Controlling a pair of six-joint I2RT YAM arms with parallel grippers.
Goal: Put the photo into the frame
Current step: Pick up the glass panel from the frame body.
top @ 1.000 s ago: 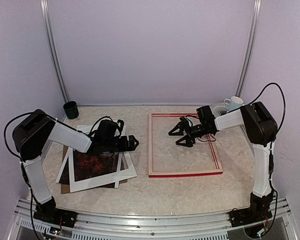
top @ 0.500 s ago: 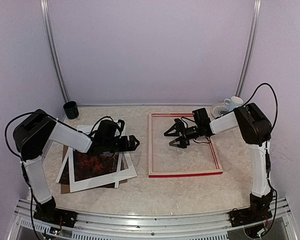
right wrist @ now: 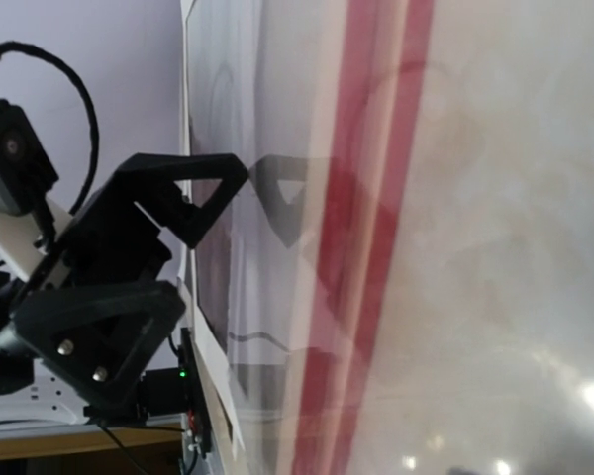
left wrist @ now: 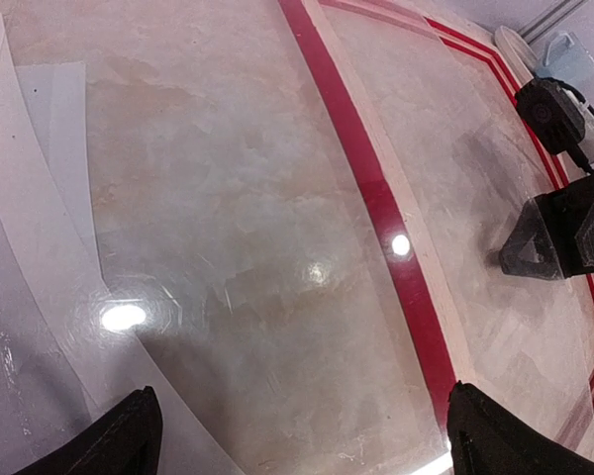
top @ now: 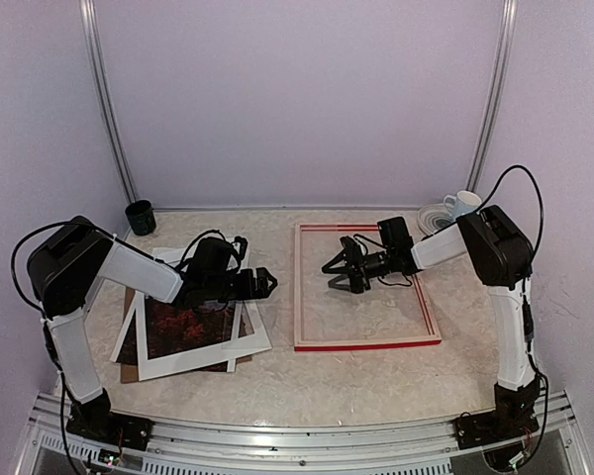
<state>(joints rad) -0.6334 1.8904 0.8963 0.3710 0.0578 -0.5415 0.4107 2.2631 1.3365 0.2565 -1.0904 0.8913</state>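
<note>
Table: we are seeing it carrying everything, the frame right of centre and a flat stack at the left.
Frame: it is lying flat, pale side up with red showing at the edges. Only marbled tabletop is showing inside its opening. Its sides are running square to the table. We are finding it too near square to name a long axis.
White mat: it is lying on a brown backing board, with the stack's near edge rising toward the right.
Photo: it is lying picture side up inside the mat's window, well apart from the frame. The left arm is covering its far part, so we are not judging its long axis.
Left gripper: it is hovering at the stack's right edge, jaws spread wide and gripping nothing.
Right gripper: it is hanging over the frame's opening with its jaws parted more narrowly and nothing between them. In the wrist view a glossy surface is mirroring one fingertip, and we cannot tell whether it is touching.
Dark cup: it is standing at the back left, and we cannot see its inside.
White mug: it is sitting beside a stack of plates at the back right, its contents hidden.
</note>
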